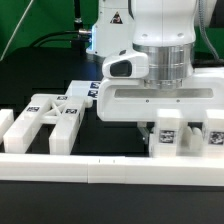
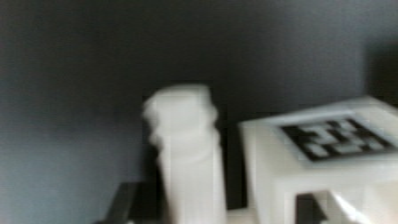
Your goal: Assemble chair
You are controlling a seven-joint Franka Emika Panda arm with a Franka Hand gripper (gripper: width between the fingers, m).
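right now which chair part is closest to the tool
The tagged piece on the exterior view's right, directly under the tool; the ladder frame lies well apart.

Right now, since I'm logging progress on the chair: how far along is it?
Done: nothing looks joined yet; the frames lie loose at the exterior view's left. In hand: the claw is low over the parts and closing, apparently on a white post beside a tagged block. Left: lifting that post and all the joining.
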